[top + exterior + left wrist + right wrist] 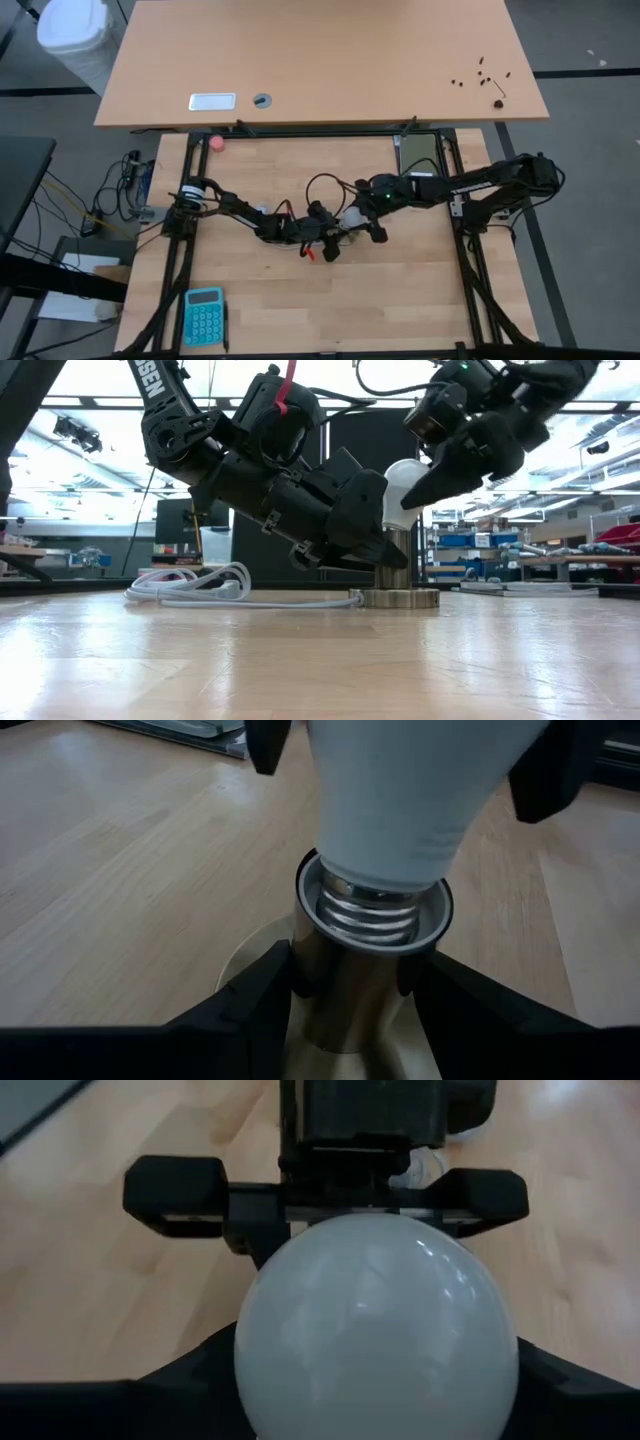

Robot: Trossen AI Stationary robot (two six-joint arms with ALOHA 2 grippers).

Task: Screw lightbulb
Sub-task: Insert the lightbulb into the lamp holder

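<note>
Lightbulb sits upright in the socket, thread base partly in: in the left wrist view about 3 silver turns show above the socket rim, so I judge it not fully seated.

Left gripper: my 2 fingers are clamped on the metal socket stem, 1 each side, just under the rim. Holding it against rotation.

Right gripper: my 2 fingers flank the globe, 1 each side at its widest part. Cannot tell if the pads are gripping or just off the glass; they look to be closing in.

Handling, my read:
- Bulb is light, rigid, thin-shelled, fragile. Smooth frosted surface, likely slippery under the pads.
- Best hold is across the widest part of the globe, light squeeze, axis in line with the socket. Off-axis pressure risks cross-threading or tipping the socket base.
- Socket is stiff metal, fine to clamp hard.

Around:
- White cord loops away from the base behind my left fingers, flat on the table; it could drag if the socket turns.
- Left gripper body sits close below my right fingers, so little room for a wrist turn.
- Pink ball and calculator are well apart, no issue.
</note>
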